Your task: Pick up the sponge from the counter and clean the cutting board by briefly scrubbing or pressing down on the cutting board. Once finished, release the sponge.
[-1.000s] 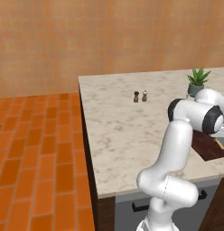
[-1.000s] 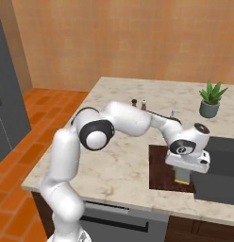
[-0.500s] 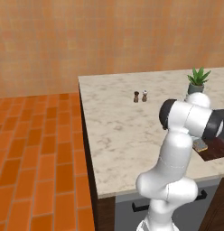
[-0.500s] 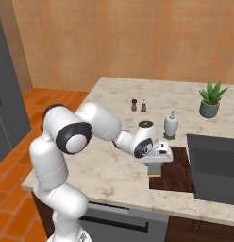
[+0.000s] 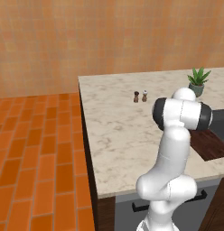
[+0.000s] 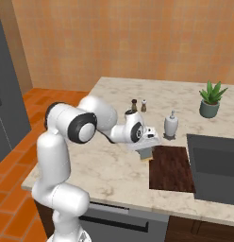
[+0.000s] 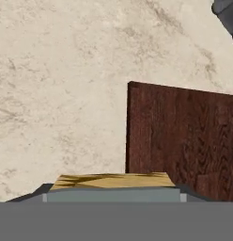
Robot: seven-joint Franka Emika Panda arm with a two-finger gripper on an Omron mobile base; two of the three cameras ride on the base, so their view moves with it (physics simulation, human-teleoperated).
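Above the left edge of the cutting board [image 6: 173,168], the robot's gripper [image 6: 146,152] carried the sponge [image 6: 146,154] low over the marble desk [image 6: 109,165], the yellow block showing just under the hand in the right base view and at the foot of the hand view [image 7: 111,180]. Pinched from two sides, the sponge appeared held by its short flanks, the fingers closed about as narrow as the block itself, though the tips themselves were hidden behind it. Whether the sponge touched the board or hung just over it could not be told. Such a block looked light and soft, likely to squash under a firm squeeze and to drag on dry wood, so a grip across the middle seemed the safest hold for pressing down. Nearby stood a white bottle [image 6: 171,125], two small shakers [image 6: 138,105] and a potted plant [image 6: 211,99], only the bottle close to the board.
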